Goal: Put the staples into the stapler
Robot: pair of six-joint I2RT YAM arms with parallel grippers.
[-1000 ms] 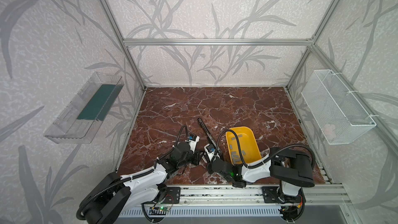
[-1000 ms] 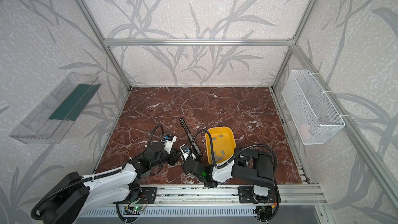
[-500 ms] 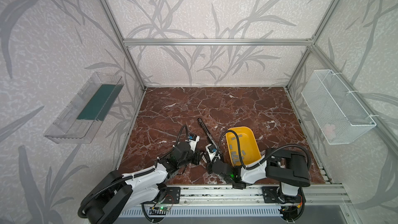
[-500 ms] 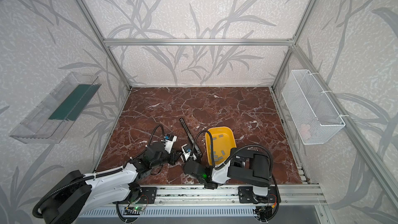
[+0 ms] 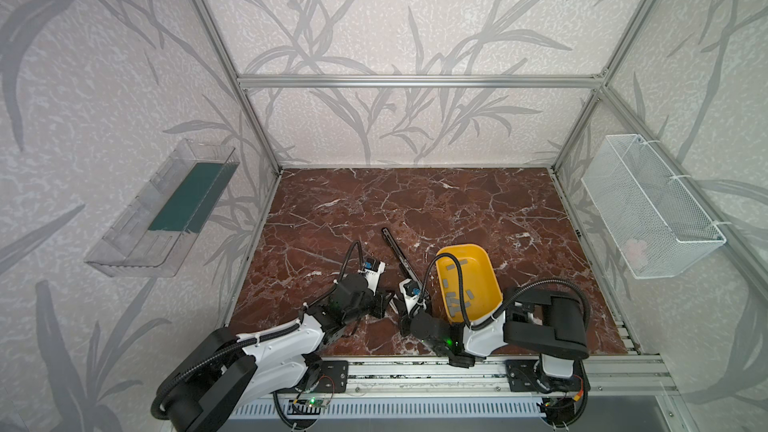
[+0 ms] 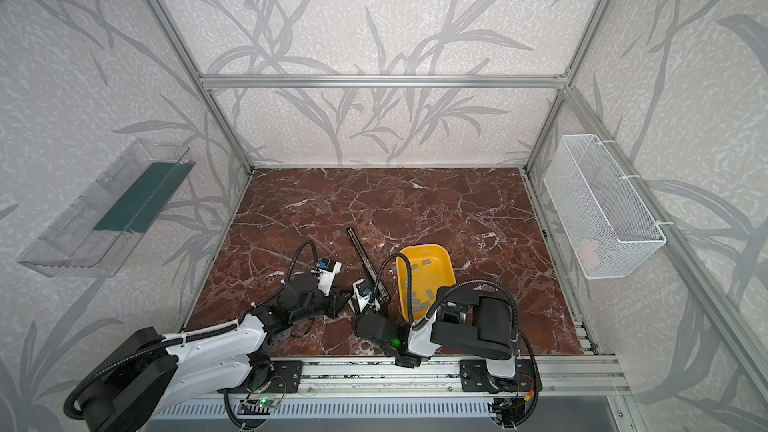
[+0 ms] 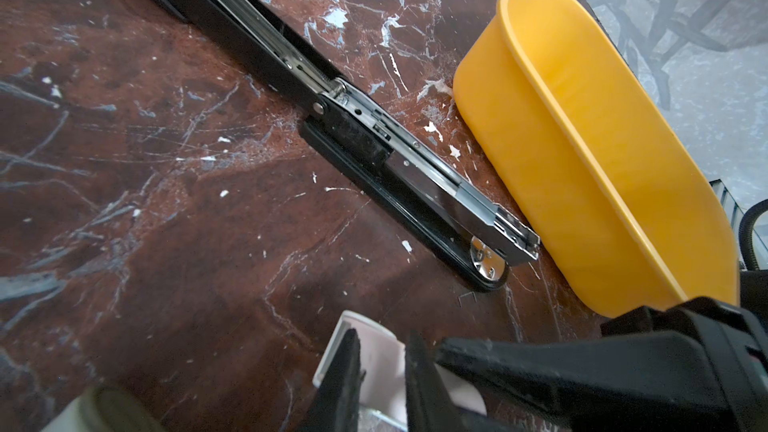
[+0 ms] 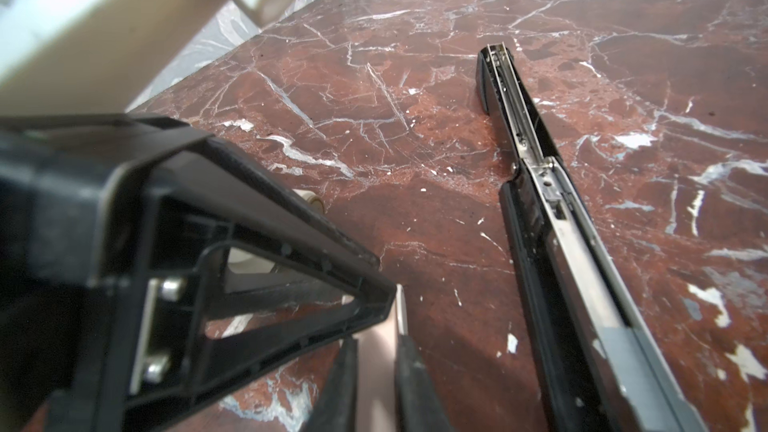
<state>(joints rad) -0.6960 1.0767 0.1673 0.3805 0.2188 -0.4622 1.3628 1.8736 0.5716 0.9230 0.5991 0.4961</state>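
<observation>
1. Red-brown marble table point(image 5: 374, 201) fills the lower middle of both top views; left gripper point(image 5: 386, 300) and right gripper point(image 5: 400, 310) meet tip to tip near its front edge; the stapler point(image 5: 397, 251) lies opened flat just beyond them, beside a yellow bin point(image 5: 478, 280) holding loose staples point(image 5: 455, 305).
2. Left wrist view: left gripper's jaws are closed to a narrow slot on 1 pale staple strip point(image 7: 374, 357); the stapler's metal head lies apart, ahead of it.
3. Right wrist view: right gripper's jaws flank that strip narrowly; whether they press it cannot be told.

Black stapler point(image 7: 415, 168) lying opened flat on marble table point(image 7: 145, 201), metal tip just beside yellow bin point(image 7: 540, 151).
</observation>
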